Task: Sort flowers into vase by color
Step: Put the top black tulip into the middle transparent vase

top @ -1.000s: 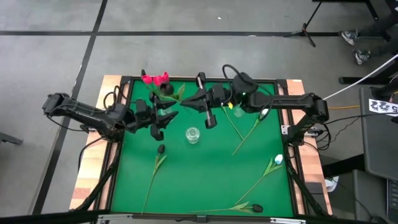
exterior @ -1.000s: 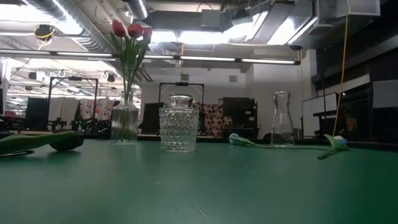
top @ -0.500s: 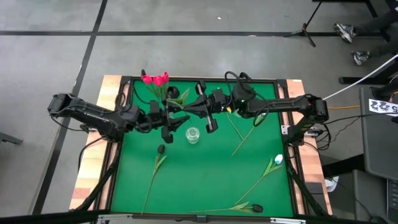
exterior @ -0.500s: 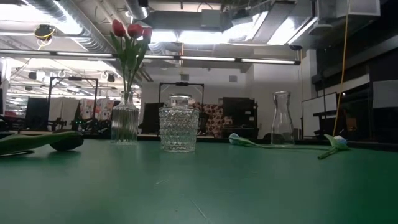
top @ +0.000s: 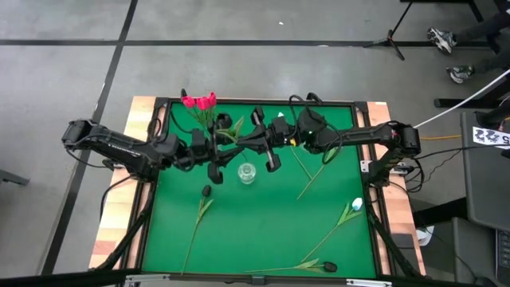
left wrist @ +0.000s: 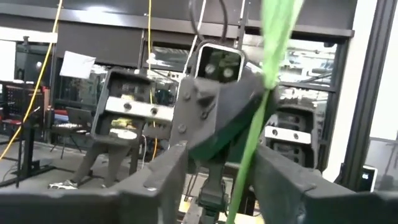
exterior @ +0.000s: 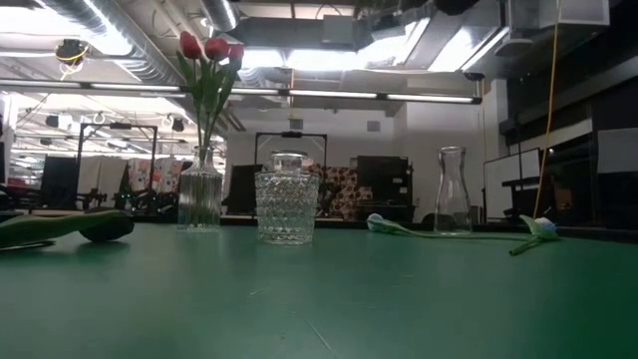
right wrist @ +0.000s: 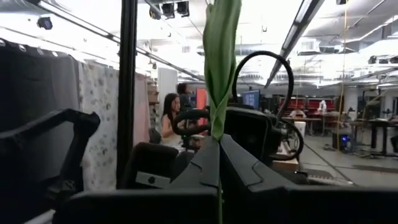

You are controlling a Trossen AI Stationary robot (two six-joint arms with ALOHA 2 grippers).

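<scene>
Both grippers meet above the table's far middle. My right gripper [top: 249,140] [right wrist: 219,144] is shut on a green-stemmed flower [right wrist: 221,56] that rises past its fingers; the dark head [top: 225,121] shows beside the leaves. My left gripper [top: 217,151] [left wrist: 221,158] is open, one finger on either side of that same stem [left wrist: 249,162], not plainly touching it. Pink-red tulips [exterior: 206,48] stand in a ribbed glass vase [exterior: 200,194]. A cut-glass jar [exterior: 287,207] and a clear carafe [exterior: 452,189] stand with no flowers in them. Neither gripper appears in the low view. My right gripper pinches the flower's stem [right wrist: 218,138], where a leaf wraps it, between its two shut fingers. The fingers point slanting upward toward the table's left, and the stem runs on past their ends. The flower is lifted clear of the table.
Loose flowers lie on the green mat: a black one [top: 205,191] at left centre, another black one [top: 328,267] near the front right, a white one [top: 356,205] at right, and stems [top: 311,171] beneath the right arm. A raised dark frame [top: 156,159] rims the table.
My left gripper has moved toward the table's right, up to the held stem. My right gripper has carried the flower lower, so the two grippers now stand close together. The vases and loose flowers have stayed put.
</scene>
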